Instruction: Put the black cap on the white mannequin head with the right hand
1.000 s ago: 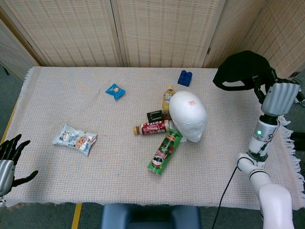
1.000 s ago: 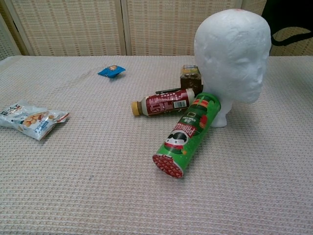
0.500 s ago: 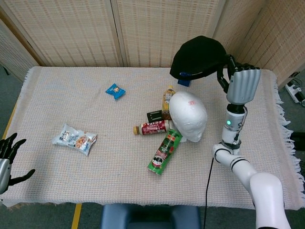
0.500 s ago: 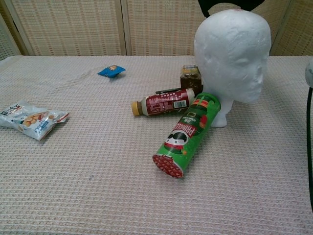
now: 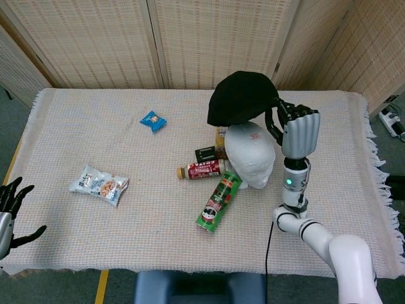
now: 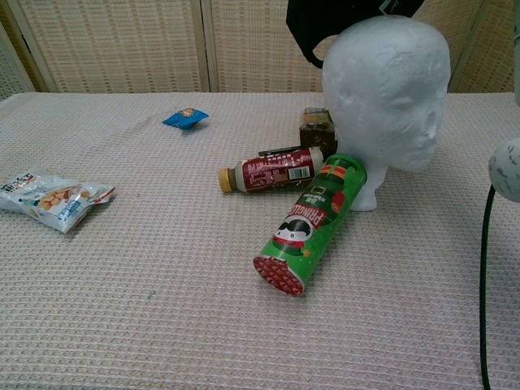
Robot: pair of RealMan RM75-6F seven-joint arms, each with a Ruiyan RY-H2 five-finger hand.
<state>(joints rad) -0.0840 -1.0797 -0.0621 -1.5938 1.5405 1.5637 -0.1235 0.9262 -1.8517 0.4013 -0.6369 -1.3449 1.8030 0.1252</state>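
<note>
Head view: the right robot hand (image 5: 299, 130) grips the black cap (image 5: 242, 98) by its rim, holding it above and behind the white mannequin head (image 5: 251, 154), presumably to lower it on. The left robot hand (image 5: 12, 209) idles, fingers spread.

Chest view: the black cap (image 6: 337, 20) hangs behind the white mannequin head (image 6: 390, 89), not yet seated.

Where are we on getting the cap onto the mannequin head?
Pickup looks done: the right robot hand holds the black cap in the air. In hand: the cap hangs just behind the top of the mannequin head, not yet covering it. Left: lower it over the crown and let go.
</note>
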